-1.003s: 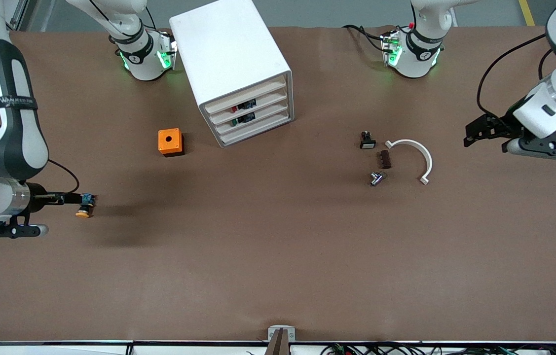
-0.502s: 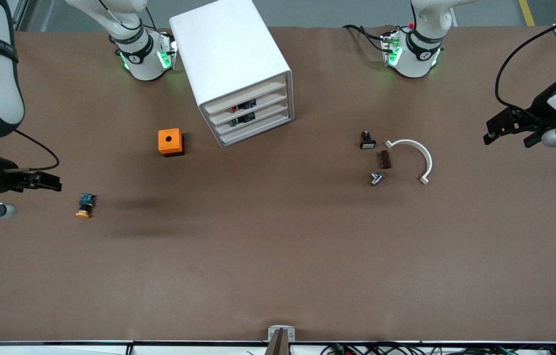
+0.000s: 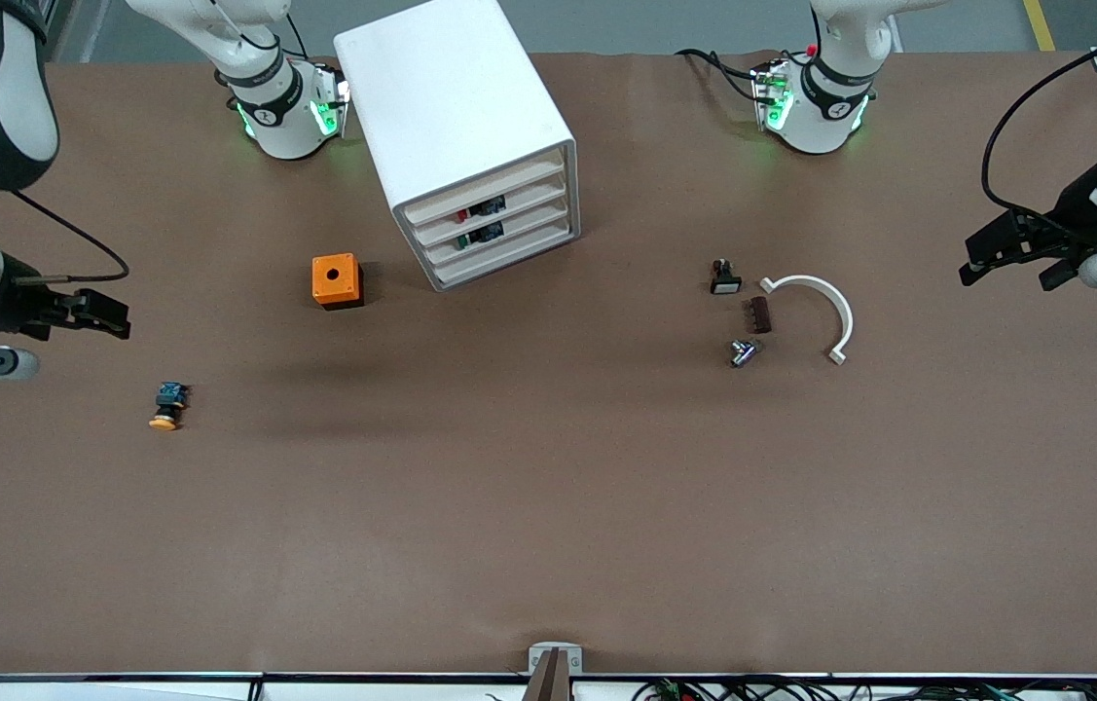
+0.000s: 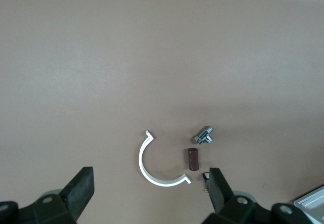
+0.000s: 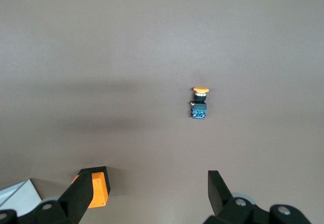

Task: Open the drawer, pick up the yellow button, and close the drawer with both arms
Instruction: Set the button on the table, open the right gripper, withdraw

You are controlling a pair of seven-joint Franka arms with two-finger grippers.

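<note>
Right hand (image 3: 115, 316): up in the air over the table (image 3: 548, 526) at the right arm's end, fingers spread wide with nothing between them. In its wrist view both fingertips (image 5: 88, 188) frame table surface, with the button lying beyond them.
Left hand (image 3: 981, 255): up over the left arm's end of the table, fingers spread wide and empty; its wrist view shows the two fingertips (image 4: 83, 181) well apart.
Button (image 3: 167, 406): lies on its side on the table, below the right hand and a little toward the front camera from it, clear of the fingers. The orange-yellow cap points toward the front camera and the blue back part toward the robots' bases. It also shows in the right wrist view (image 5: 199, 103), alone on the brown surface.
Drawer (image 3: 487, 191): the top front of the white cabinet (image 3: 451, 107), flush with the three fronts below it, so it is shut. It is well apart from both hands.
Orange box (image 3: 336, 280): on the table beside the cabinet, toward the right arm's end, between the right hand and the cabinet.
White curved clip (image 3: 816, 310): on the table, between the left hand and the cabinet, nearer to the left hand.
Black button with white cap (image 3: 724, 277): just beside the clip's end.
Brown block (image 3: 758, 315): off the clip's open side, apart from it.
Metal fitting (image 3: 745, 351): just beside the brown block, nearer to the front camera.
</note>
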